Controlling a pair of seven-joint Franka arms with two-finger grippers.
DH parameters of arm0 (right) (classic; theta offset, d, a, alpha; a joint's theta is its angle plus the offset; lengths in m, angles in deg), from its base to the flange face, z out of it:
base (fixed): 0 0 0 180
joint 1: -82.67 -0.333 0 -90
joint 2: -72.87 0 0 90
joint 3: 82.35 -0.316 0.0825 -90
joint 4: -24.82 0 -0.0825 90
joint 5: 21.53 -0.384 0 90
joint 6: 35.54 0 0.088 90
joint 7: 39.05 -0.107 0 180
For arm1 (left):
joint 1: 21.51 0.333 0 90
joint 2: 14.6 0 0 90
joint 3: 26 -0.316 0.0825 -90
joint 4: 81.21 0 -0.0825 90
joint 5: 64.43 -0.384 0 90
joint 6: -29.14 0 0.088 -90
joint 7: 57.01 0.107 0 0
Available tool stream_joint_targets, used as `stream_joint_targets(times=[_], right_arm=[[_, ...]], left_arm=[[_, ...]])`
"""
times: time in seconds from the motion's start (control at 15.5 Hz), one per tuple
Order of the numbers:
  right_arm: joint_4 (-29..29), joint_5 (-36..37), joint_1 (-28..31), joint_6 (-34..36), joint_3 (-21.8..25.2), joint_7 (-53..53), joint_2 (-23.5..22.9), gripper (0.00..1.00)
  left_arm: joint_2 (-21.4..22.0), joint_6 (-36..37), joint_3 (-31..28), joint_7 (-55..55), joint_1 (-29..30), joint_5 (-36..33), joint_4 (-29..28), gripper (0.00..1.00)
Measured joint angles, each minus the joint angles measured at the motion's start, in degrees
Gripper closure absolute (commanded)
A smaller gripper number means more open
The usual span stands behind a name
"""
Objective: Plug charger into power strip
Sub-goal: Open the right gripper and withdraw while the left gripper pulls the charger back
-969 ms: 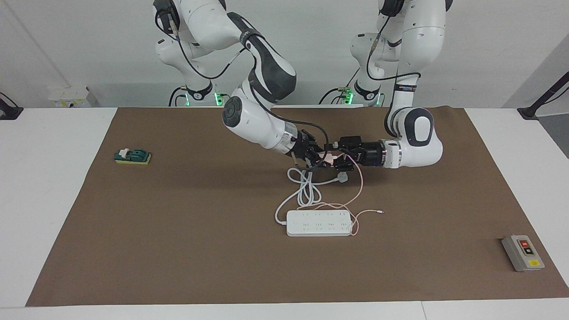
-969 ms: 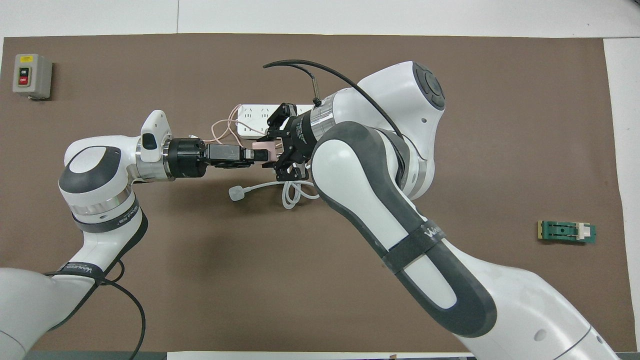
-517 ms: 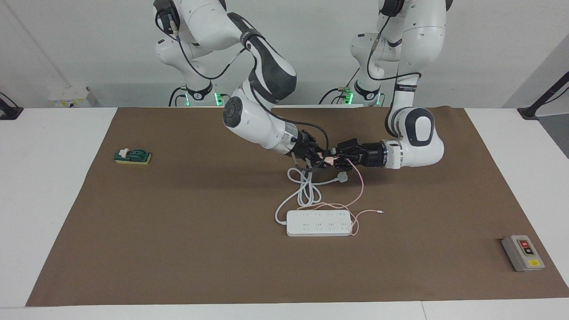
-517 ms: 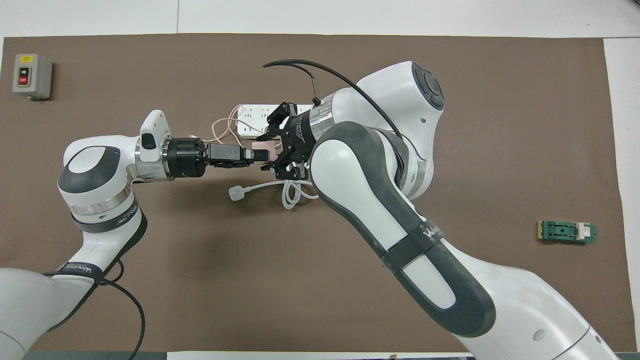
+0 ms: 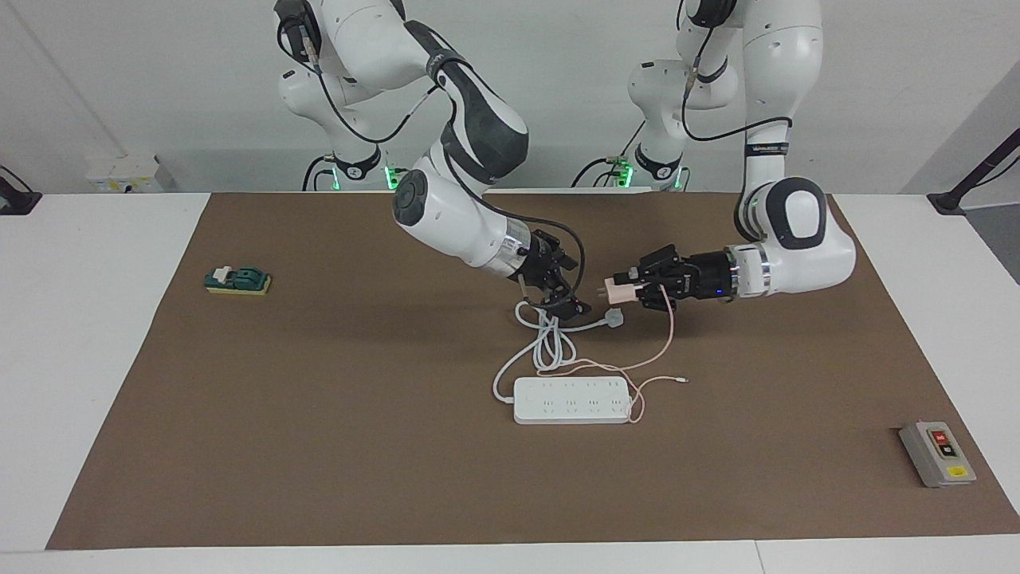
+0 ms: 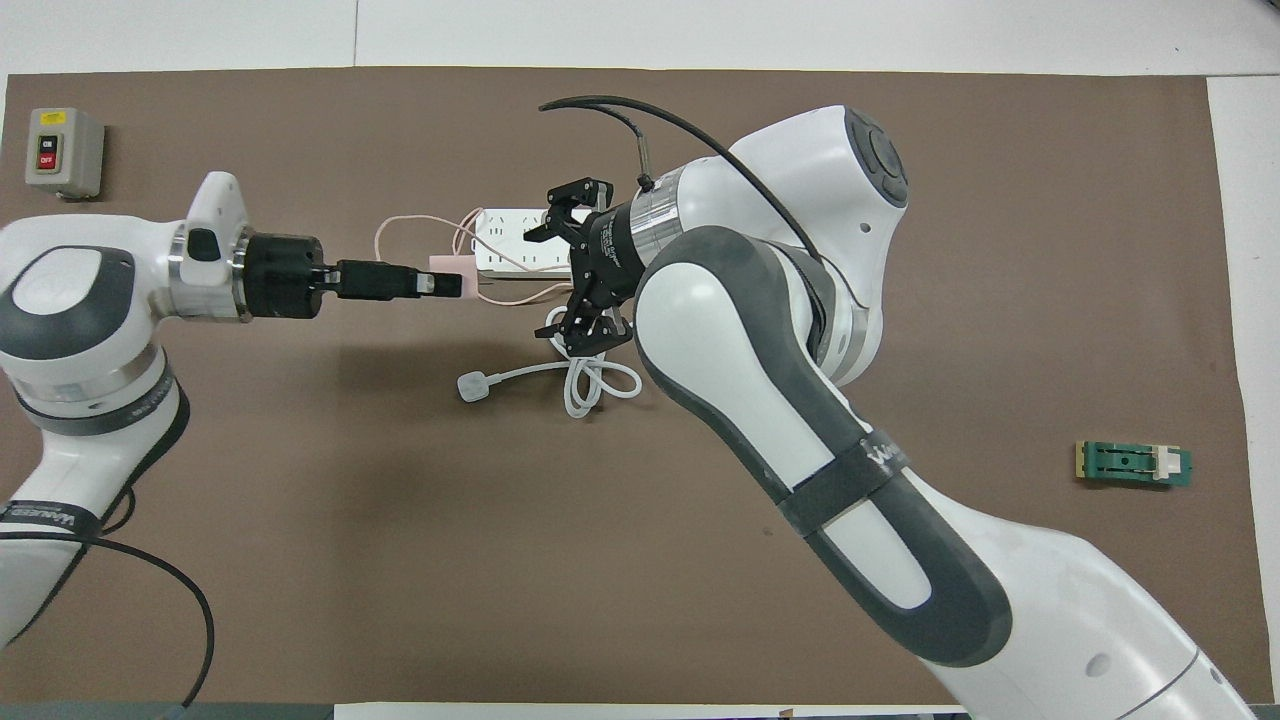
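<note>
The left gripper grasps the charger prongs-out, ready for plugging; the strip lies at its seven o'clock. The right gripper hangs released.

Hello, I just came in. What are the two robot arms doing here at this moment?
The left tool is shut on the pink charger, holding it in the air with its thin cable hanging down. The right tool is open, over the coiled white cord. The charger is not yet plugged into the power strip, which lies on the brown mat.
</note>
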Motion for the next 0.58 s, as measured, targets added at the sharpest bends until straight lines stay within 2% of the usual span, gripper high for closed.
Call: stream_joint_targets(times=[0.19,0.39,0.58], right_arm=[[2.4,0.7,4.9,4.2,0.4,0.0,0.1,0.0],[5.3,6.6,11.4,10.5,0.5,0.9,1.0,0.0],[8.0,13.6,16.1,18.8,0.5,12.5,2.4,0.0]], left_arm=[[0.0,0.2,-0.1,-0.1,4.9,-13.0,6.9,1.0],[-1.2,4.5,-0.2,-0.2,10.7,-25.3,14.6,1.0],[-4.3,7.3,-0.2,0.3,13.9,-35.5,22.9,1.0]])
